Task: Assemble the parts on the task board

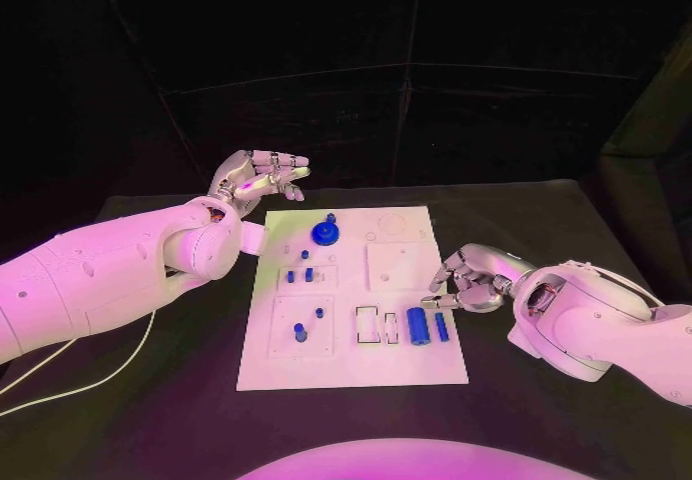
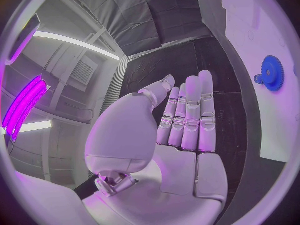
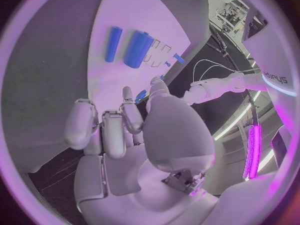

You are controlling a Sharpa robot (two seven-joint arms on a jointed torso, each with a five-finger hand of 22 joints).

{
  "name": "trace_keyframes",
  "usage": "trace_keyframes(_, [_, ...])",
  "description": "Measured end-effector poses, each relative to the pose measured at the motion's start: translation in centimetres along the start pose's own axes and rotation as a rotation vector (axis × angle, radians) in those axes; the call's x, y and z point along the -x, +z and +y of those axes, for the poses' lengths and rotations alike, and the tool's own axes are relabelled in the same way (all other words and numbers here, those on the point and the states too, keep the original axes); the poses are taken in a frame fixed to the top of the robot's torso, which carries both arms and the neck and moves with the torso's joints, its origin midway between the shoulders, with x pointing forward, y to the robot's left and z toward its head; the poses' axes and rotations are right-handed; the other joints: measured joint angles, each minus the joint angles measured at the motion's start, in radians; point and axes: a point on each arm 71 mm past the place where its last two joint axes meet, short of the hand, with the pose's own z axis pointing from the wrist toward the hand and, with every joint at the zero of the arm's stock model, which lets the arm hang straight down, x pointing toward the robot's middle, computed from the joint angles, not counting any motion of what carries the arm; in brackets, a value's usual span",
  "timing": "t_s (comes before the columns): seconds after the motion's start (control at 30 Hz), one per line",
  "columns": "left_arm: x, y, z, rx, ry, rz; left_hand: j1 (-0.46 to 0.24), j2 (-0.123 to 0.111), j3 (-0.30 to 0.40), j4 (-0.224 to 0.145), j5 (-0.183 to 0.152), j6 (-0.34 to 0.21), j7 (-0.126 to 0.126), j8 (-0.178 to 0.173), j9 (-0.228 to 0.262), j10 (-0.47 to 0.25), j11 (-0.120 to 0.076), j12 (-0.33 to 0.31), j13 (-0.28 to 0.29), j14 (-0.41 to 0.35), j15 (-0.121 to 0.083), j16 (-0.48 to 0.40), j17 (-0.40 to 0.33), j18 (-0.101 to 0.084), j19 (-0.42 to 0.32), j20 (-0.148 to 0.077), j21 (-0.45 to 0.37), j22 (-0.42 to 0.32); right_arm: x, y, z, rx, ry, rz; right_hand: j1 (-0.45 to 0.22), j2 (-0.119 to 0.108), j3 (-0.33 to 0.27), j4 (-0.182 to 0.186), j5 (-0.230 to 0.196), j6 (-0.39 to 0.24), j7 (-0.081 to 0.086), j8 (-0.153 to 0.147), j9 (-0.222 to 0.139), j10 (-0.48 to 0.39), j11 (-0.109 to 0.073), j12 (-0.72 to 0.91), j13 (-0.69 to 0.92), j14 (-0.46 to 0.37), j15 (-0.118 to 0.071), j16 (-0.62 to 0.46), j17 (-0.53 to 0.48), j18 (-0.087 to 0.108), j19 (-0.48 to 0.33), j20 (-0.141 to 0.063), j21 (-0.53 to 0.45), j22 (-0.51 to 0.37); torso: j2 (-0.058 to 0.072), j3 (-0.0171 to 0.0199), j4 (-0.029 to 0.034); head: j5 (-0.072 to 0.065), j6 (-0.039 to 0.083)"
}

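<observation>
The right hand [image 1: 464, 282] hangs just off the task board's [image 1: 411, 370] right edge, fingers curled and apparently holding nothing, though its palm is hidden. The nearest parts, a thick blue cylinder [image 1: 417, 325] and a thinner blue pin [image 1: 441, 327], lie side by side near that edge, long axes running front to back. The left hand [image 1: 260, 176] hovers open beyond the far-left corner, near the blue gear [image 1: 326, 234].

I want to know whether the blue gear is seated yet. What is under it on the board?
The blue gear lies flat on the white task board near its far edge. The gear itself covers whatever peg or recess lies beneath it.
</observation>
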Motion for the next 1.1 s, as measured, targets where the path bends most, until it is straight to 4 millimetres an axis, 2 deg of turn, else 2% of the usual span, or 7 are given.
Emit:
trace_keyframes(0.2, [0.1, -0.1, 0.0, 0.002, 0.001, 0.0, 0.0, 0.0, 0.0, 0.0, 0.0, 0.0, 0.0, 0.0, 0.0, 0.0, 0.0, 0.0, 0.0, 0.0, 0.0, 0.0, 0.0, 0.0, 0.0, 0.0, 0.0, 0.0, -1.0, 0.1, 0.1, -0.022, -0.026, 0.025, -0.014, 0.012, -0.015, 0.002, 0.0, -0.007, 0.0, 0.017, 0.003, 0.0, 0.0, 0.007, 0.016, 0.0, 0.0, 0.002, 0.006, 0.0, 0.004, 0.004, 0.003, 0.009, 0.0, -0.0001, 0.0, -0.002, -0.003])
trace_keyframes(0.4, [0.1, -0.1, 0.1, 0.003, 0.001, 0.0, 0.0, 0.0, 0.0, 0.0, 0.0, 0.0, 0.0, 0.0, 0.0, 0.0, 0.0, 0.0, 0.0, 0.0, 0.0, 0.0, 0.0, 0.0, 0.0, 0.0, 0.0, 0.0, -1.7, 0.3, 0.3, -0.032, -0.06, 0.043, -0.044, 0.012, -0.024, 0.004, 0.0, -0.007, 0.0, 0.039, 0.007, 0.004, -0.004, 0.019, 0.033, 0.0, 0.0, 0.006, 0.013, 0.0, 0.007, 0.0, 0.007, 0.018, 0.0, -0.0009, 0.0, 0.0, -0.006])
trace_keyframes(0.5, [0.1, -0.1, 0.1, 0.004, 0.001, 0.001, 0.0, 0.0, 0.0, 0.0, 0.0, 0.0, 0.0, 0.0, 0.0, 0.0, 0.0, 0.0, 0.0, 0.0, 0.0, 0.0, 0.0, 0.0, 0.0, 0.0, 0.0, 0.0, -2.0, 0.4, 0.4, -0.036, -0.077, 0.051, -0.059, 0.017, -0.026, 0.006, 0.0, -0.002, -0.005, 0.049, 0.01, 0.007, -0.007, 0.019, 0.037, 0.0, 0.0, 0.006, 0.016, 0.0, 0.007, 0.0, 0.011, 0.02, 0.0, -0.0009, -0.0002, 0.001, -0.008])
trace_keyframes(0.83, [0.2, -0.1, 0.2, 0.007, 0.001, 0.001, 0.0, 0.0, 0.0, 0.0, 0.0, 0.0, 0.0, 0.0, 0.0, 0.0, 0.0, 0.0, 0.0, 0.0, 0.0, 0.0, -0.001, 0.0, 0.0, 0.0, 0.0, -0.001, -3.9, 0.7, 1.0, -0.038, -0.113, 0.091, -0.064, 0.022, -0.029, 0.003, 0.0, 0.004, -0.011, 0.062, 0.014, 0.011, -0.011, 0.023, 0.044, -0.003, -0.003, 0.009, 0.026, 0.0, 0.008, 0.0, 0.015, 0.03, 0.0, -0.0006, -0.0012, 0.001, -0.01])
trace_keyframes(1.1, [0.2, -0.1, 0.3, 0.008, 0.001, 0.001, 0.0, 0.0, 0.0, 0.0, 0.0, 0.0, 0.0, 0.0, 0.0, 0.0, 0.0, 0.0, 0.0, 0.0, 0.0, 0.0, -0.001, 0.0, 0.0, 0.0, 0.0, -0.001, -4.1, 1.2, 1.3, -0.046, -0.147, 0.087, -0.064, 0.022, -0.029, 0.003, 0.001, 0.013, -0.016, 0.078, 0.022, 0.011, -0.011, 0.023, 0.042, 0.0, -0.007, 0.013, 0.034, 0.0, 0.011, -0.004, 0.019, 0.038, 0.001, -0.0011, -0.0006, 0.002, -0.014])
